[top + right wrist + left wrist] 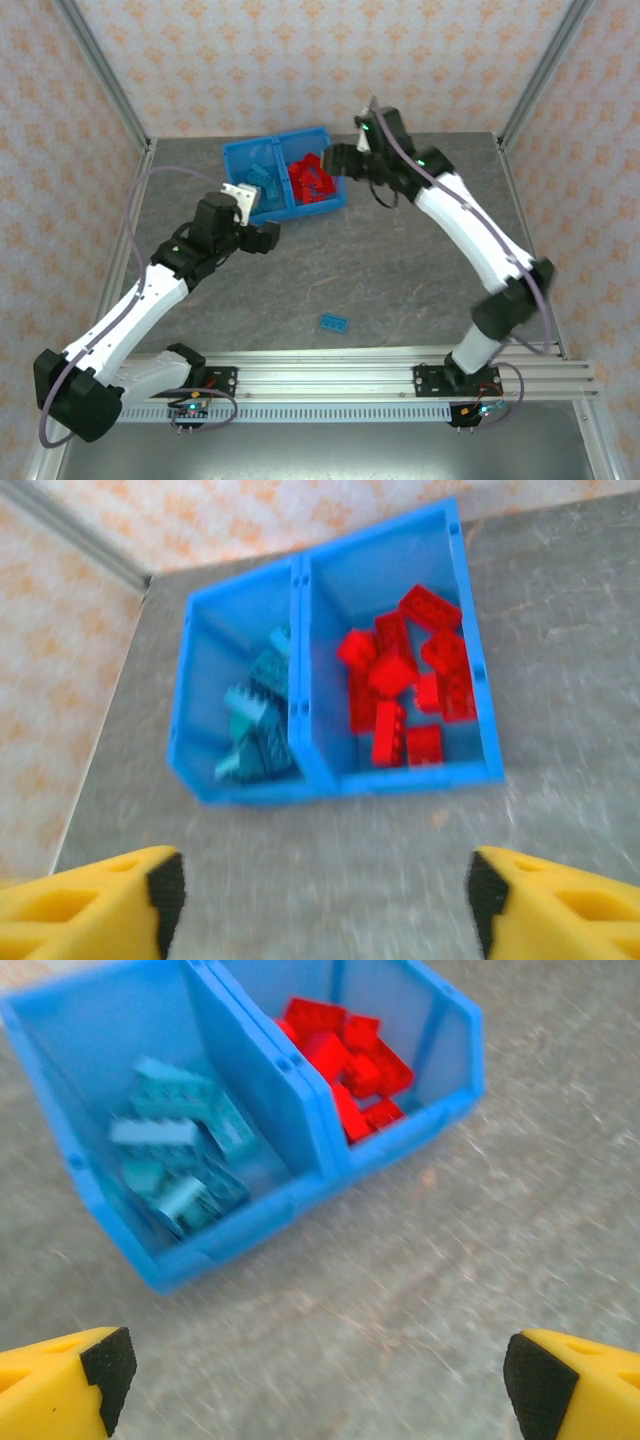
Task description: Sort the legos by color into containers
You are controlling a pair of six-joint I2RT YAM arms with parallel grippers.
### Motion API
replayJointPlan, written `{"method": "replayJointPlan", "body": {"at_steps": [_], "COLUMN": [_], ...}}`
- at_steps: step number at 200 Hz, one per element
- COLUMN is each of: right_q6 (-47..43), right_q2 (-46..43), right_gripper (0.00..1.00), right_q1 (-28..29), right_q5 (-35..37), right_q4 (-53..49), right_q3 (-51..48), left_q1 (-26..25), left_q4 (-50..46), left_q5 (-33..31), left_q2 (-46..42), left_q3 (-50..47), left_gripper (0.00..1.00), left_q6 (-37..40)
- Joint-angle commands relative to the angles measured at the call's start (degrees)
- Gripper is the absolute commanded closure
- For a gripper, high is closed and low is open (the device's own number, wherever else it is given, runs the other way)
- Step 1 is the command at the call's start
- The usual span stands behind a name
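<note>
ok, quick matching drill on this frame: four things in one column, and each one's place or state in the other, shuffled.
Things:
1. red legos
2. pile of teal legos
3. lone teal lego
4. left hand

Place or state:
A. alone on the bare table, well away from the bin
B. the bin's right compartment, as the top view shows it
C. open and empty, over the table in front of the bin
D. the bin's left compartment, as the top view shows it

Pairs: 1-B, 2-D, 3-A, 4-C.
</note>
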Motion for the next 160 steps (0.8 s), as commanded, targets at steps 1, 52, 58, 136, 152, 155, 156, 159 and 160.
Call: {"method": "replayJointPlan", "body": {"at_steps": [1, 52, 58, 136, 152, 155, 156, 159, 160], "right_q6": [-2.5, -1.3, -0.9, -0.6, -0.6, -0.7, -0.7, -0.7, -0.7], "right_q2": [-8.5, -23.6, -25.9, -33.5, -34.2, -34.3, -34.3, -34.4, -34.4], "right_gripper": [0.19, 0.12, 0.12, 0.02, 0.02, 0.02, 0.02, 0.02, 0.02], "right_q1": [0.2, 0.1, 0.1, 0.1, 0.1, 0.1, 0.1, 0.1, 0.1], "right_q5": [-5.9, -11.0, -10.9, -7.0, -6.5, -6.4, -6.4, -6.4, -6.4], "right_q4": [-6.8, -22.7, -22.7, -27.1, -27.2, -27.1, -27.2, -27.2, -27.2], "right_q3": [-9.4, -20.0, -21.2, -26.1, -26.7, -26.8, -26.8, -26.8, -26.8], "left_q1": [-7.1, -23.8, -25.3, -33.6, -33.7, -33.7, -33.7, -33.8, -33.8], "left_q4": [-9.4, -14.4, -14.6, -15.3, -14.0, -14.0, -14.0, -14.0, -14.0], "left_q5": [1.9, 3.6, 3.7, 9.9, 10.6, 10.5, 10.4, 10.4, 10.5], "left_q2": [2.6, 16.7, 18.6, 35.6, 36.8, 37.2, 37.2, 37.7, 37.8], "left_q3": [3.8, 6.9, 7.2, 13.2, 12.6, 12.6, 12.6, 12.5, 12.5], "left_gripper": [0.02, 0.03, 0.03, 0.0, 0.0, 0.0, 0.0, 0.0, 0.0], "left_q6": [-8.3, -14.6, -14.9, -17.8, -19.7, -19.8, -19.9, -20.2, -20.2]}}
